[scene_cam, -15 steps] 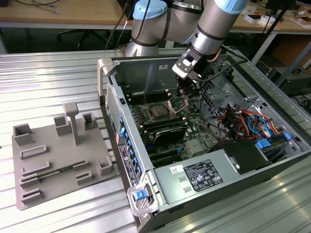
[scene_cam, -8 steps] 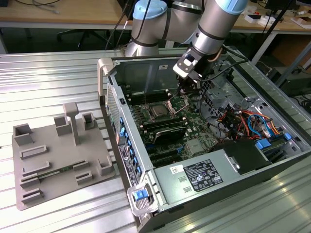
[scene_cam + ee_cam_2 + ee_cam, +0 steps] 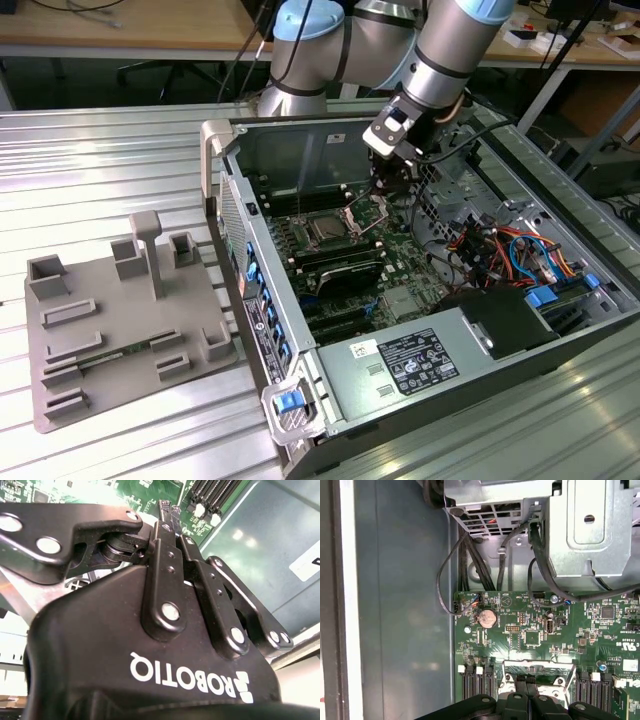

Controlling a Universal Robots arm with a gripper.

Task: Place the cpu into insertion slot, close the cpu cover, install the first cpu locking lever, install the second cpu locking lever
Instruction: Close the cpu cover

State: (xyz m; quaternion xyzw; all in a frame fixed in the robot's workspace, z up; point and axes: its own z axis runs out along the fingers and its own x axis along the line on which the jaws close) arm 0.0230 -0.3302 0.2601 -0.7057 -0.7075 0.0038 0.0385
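Bright overhead light, glare streaks on the metal table (image 3: 100, 160)

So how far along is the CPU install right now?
Done: the cpu looks seated in the insertion slot. In hand: the claw, shut, is at the raised cpu cover. Left: the cover is not yet down, and both locking levers are not yet latched.

**Surface finishes**

I see the gripper (image 3: 169, 515) satin black with bright screw heads; cpu cover (image 3: 540, 666) shiny bare metal; circuit board (image 3: 520, 630) glossy green. At 9 o'clock of the case (image 3: 300, 150), exterior view: fixture tray (image 3: 100, 340), matt grey plastic.
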